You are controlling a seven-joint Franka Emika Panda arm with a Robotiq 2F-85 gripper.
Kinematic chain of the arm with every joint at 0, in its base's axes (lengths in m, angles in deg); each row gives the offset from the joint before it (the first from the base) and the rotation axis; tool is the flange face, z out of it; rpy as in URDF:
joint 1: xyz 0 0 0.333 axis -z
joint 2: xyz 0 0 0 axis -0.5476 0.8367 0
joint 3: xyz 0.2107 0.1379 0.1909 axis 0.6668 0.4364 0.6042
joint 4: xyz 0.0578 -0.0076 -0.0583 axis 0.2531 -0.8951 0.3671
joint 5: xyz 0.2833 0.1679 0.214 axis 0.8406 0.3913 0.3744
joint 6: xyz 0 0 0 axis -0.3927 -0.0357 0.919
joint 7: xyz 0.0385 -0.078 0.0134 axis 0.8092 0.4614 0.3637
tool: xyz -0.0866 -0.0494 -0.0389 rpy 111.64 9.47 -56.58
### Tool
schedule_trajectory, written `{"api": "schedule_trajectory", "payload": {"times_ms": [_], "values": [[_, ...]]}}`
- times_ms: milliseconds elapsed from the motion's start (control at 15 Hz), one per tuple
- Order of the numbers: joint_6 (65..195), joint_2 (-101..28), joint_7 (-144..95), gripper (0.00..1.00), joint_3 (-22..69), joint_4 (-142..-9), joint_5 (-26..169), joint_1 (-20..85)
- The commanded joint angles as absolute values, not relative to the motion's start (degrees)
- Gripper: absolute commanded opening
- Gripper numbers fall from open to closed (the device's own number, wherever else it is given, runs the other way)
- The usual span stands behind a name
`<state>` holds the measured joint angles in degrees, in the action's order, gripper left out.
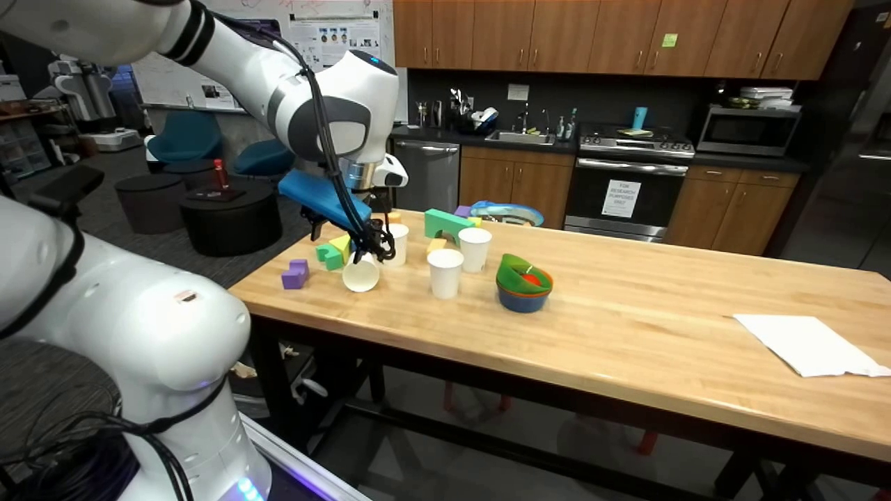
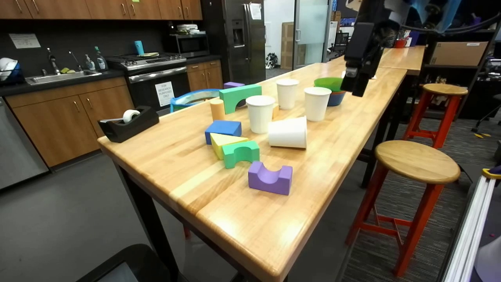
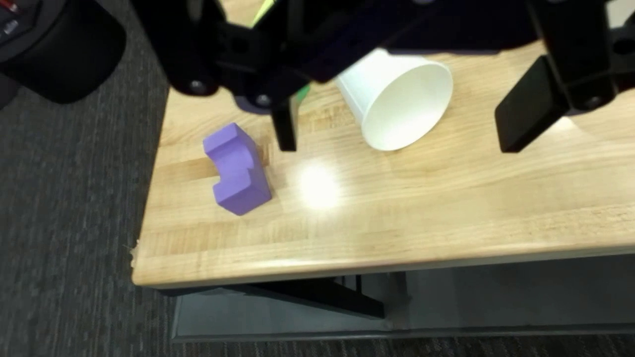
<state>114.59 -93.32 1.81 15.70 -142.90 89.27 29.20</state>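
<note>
A pale wooden table (image 2: 242, 219) fills the foreground. The gripper (image 3: 401, 139), jaws spread wide, hangs near a tapered white paper cup (image 3: 404, 106) lying on its side. In an exterior view, a notched purple block (image 2: 270, 185) sits in front of this cup, an upright white paper cup (image 2: 260, 116) just behind it, and a round green bowl (image 2: 327, 83) farther behind.

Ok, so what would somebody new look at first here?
Probably the big white robot arm, stretched over the wooden table with its gripper open. Next, the white cup lying on its side near three upright cups, and the bright purple block with a scooped top, near the table's end.
</note>
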Motion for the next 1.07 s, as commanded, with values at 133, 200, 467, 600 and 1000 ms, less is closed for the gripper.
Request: {"api": "schedule_trajectory", "payload": {"times_ms": [133, 200, 467, 600, 1000], "values": [[125.11, -88.38, 6.68, 1.00, 12.31, -142.87, 103.31, 24.45], [127.19, -87.41, 7.84, 1.00, 11.70, -142.87, 106.01, 23.74], [131.08, -83.31, 15.01, 1.00, 8.99, -142.89, 117.04, 21.60], [130.05, -81.51, 18.88, 1.00, 8.75, -142.84, 121.79, 22.32], [127.87, -77.53, 27.05, 1.00, 11.61, -142.83, 131.41, 26.38]]}}
